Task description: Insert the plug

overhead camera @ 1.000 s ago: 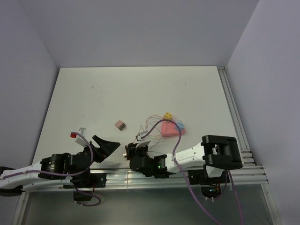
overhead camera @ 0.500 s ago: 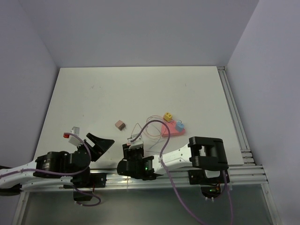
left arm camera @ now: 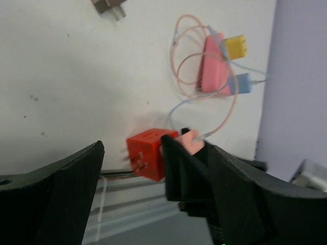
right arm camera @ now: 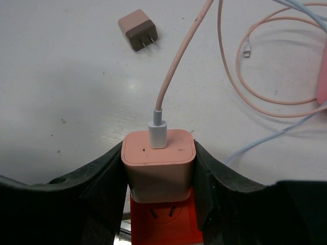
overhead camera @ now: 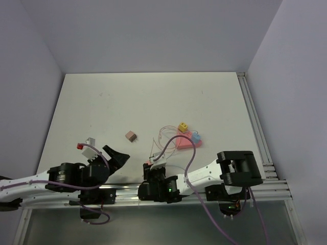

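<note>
Over the white table's (overhead camera: 153, 97) near edge, the right gripper (right arm camera: 158, 168) is pinching the seemingly light, rigid pink charger (right arm camera: 158, 150) by its slick sides, left gripper (overhead camera: 116, 157) gaping empty.

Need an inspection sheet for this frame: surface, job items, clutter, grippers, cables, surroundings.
Surface: white table, faint marks, nothing spilled.
Job's things: pink charger sits against the red cube; cannot tell whether it is fully seated.
Clutter: brown plug lying loose; pink pad with a yellow adapter and a blue adapter at its edge.
Grippers: right gripper shut on the pink charger; left gripper open, empty, apart from it.
Cables: pink cable plugged into the charger, looping over the table; pale blue cable plugged into the blue adapter.
Surroundings: plain walls; rail along the table's right edge.
</note>
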